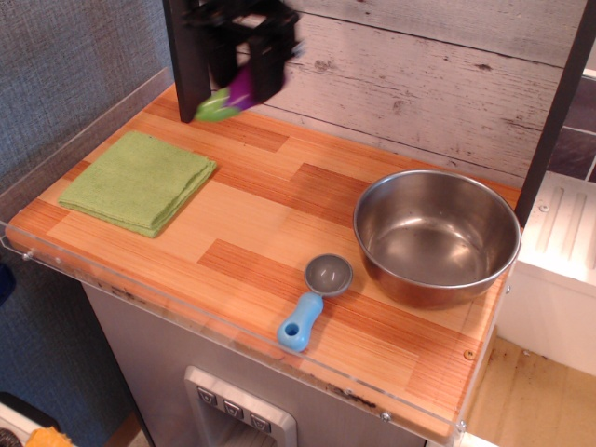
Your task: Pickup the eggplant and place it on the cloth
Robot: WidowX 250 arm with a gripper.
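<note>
My gripper (240, 86) is high above the back left of the wooden counter, blurred by motion. It is shut on the eggplant (229, 99), a small purple toy with a green stem cap that points down and to the left. The cloth (138, 180), a light green folded towel, lies flat at the left of the counter, below and to the left of the gripper. Nothing lies on it.
A steel bowl (436, 237) stands empty at the right. A grey scoop with a blue handle (314, 300) lies near the front edge. A dark post (186, 58) rises at the back left, just behind the gripper. A clear rim (140, 284) lines the counter's edge.
</note>
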